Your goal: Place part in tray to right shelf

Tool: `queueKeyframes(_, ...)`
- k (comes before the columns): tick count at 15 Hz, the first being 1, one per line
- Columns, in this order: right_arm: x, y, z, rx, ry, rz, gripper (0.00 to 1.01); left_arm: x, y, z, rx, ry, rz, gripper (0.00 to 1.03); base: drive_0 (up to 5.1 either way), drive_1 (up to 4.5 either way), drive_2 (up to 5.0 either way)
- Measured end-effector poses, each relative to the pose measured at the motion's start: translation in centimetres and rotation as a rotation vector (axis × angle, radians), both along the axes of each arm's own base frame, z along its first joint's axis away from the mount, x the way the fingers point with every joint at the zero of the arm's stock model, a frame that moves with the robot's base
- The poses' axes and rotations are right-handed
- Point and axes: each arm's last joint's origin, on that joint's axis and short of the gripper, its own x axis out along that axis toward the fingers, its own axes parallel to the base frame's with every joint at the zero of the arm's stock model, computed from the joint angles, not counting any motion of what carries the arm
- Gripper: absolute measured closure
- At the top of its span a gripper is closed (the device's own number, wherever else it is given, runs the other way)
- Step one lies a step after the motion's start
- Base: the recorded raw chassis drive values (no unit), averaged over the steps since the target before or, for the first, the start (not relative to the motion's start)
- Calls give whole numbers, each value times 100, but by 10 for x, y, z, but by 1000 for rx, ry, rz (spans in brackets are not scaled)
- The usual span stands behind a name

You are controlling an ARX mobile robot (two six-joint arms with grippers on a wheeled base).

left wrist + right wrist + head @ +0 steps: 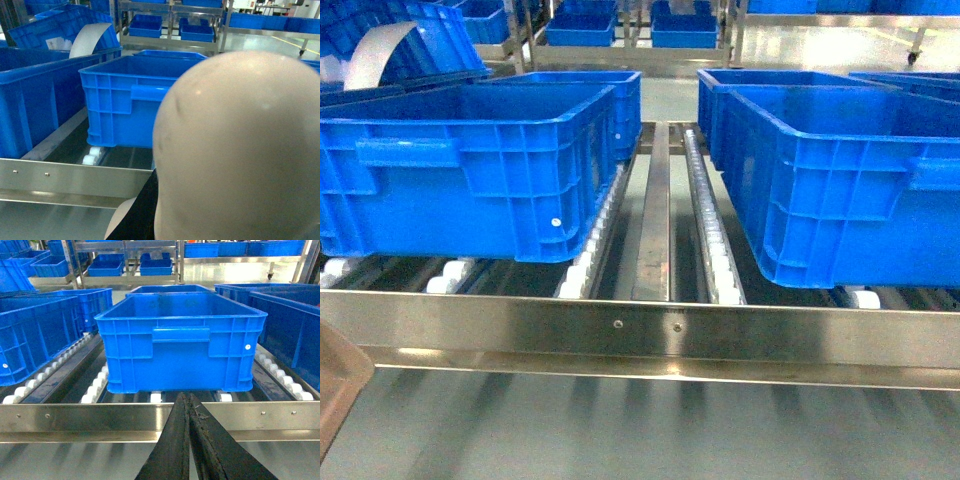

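Head view is showing the part [338, 385] only at lower left, before the right shelf [640, 328]; it is showing in the left wrist view too, so placing seems pending. Right gripper [189, 405] is pressing together, empty; left one is holding the part.

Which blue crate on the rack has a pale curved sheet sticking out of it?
The tilted crate at far left behind the front crate; the others show none.

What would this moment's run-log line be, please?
right claw: shut, empty | part: in left claw, fills right half of left wrist view | right shelf: holds crates
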Motion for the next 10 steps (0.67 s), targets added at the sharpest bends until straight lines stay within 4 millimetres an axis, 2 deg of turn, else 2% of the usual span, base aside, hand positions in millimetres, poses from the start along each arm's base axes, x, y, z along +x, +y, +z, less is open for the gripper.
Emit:
queueKeyframes(4, 0, 0, 0, 0, 0, 0, 99, -4, 0, -3, 0, -22, 0, 87, 0, 0, 0)
queueKeyframes(6, 0, 0, 0, 0, 1, 0, 99, -15, 0, -9, 0, 15, 0, 87, 0, 0, 0)
queueKeyframes(7, 0, 0, 0, 0, 0, 0, 99, -16, 0, -4, 2, -34, 0, 87, 0, 0, 0)
queueKeyframes(10, 0, 0, 0, 0, 0, 0, 99, -16, 0, -6, 4, -14, 0, 87, 0, 0, 0)
